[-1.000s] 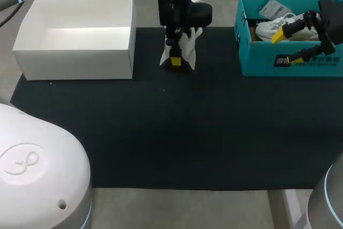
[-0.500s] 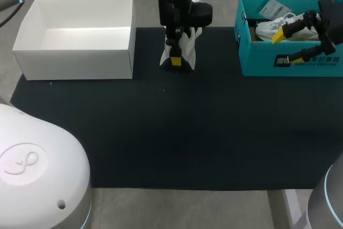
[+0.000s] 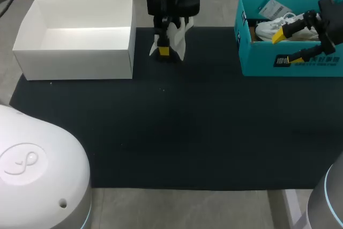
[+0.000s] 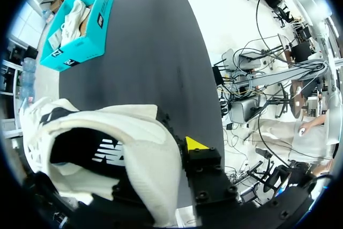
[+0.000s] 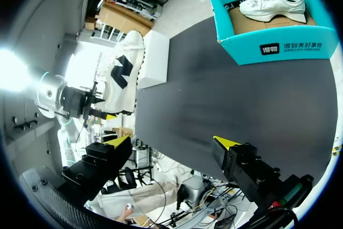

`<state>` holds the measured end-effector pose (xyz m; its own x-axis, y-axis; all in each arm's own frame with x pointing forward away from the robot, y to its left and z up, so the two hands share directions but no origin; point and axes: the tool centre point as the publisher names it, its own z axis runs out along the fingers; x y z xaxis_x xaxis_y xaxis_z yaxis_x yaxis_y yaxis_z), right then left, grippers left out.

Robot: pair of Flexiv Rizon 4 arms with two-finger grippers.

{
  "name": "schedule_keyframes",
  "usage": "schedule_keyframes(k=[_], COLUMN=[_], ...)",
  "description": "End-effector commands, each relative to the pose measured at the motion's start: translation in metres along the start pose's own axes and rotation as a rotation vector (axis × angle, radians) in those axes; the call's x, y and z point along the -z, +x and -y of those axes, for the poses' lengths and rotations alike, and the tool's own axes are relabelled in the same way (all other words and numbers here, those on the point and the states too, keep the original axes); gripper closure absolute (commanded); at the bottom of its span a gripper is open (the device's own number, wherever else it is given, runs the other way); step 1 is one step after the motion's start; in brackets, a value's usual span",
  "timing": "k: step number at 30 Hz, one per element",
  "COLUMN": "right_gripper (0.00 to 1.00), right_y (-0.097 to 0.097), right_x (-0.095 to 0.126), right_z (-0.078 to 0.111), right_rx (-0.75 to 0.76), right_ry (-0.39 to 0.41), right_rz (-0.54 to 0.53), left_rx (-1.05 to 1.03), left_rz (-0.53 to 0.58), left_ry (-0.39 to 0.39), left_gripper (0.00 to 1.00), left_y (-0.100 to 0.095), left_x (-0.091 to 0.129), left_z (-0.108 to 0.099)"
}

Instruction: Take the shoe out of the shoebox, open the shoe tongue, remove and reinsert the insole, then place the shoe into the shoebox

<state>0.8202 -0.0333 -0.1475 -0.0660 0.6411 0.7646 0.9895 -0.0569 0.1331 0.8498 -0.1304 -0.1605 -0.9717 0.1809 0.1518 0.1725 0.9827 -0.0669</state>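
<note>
Shoe [image 3: 179, 29] at upper middle is clamped by left fingers [image 3: 163, 51], right fingers [image 3: 279, 37] spread wide; a drop could be caused by slippage.

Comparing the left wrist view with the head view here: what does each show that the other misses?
Only the left wrist view looks into the held shoe, showing its dark interior with white print. Only the head view shows the white box and the right gripper, fingers open, at the teal shoebox. Both show the held shoe, the teal shoebox with a second shoe inside, and the black mat.
</note>
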Motion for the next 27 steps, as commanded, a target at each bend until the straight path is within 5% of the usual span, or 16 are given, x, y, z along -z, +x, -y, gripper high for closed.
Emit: schedule_keyframes(k=[1, 16, 27], right_gripper=[0.00, 0.00, 0.00], right_y=[0.000, 0.000, 0.000], right_x=[-0.001, -0.001, -0.001], right_z=[0.000, 0.000, 0.000], right_rx=[-0.001, -0.001, -0.001], right_ry=[0.000, 0.000, 0.000], right_rz=[0.002, 0.002, 0.002], left_rx=[0.003, 0.005, 0.073], left_rz=[0.006, 0.003, 0.048], left_ry=[0.029, -0.044, -0.064], left_gripper=[1.00, 1.00, 1.00], left_y=[-0.008, -0.058, -0.076], left_x=[0.015, 0.028, 0.028], left_z=[-0.040, -0.167, -0.242])
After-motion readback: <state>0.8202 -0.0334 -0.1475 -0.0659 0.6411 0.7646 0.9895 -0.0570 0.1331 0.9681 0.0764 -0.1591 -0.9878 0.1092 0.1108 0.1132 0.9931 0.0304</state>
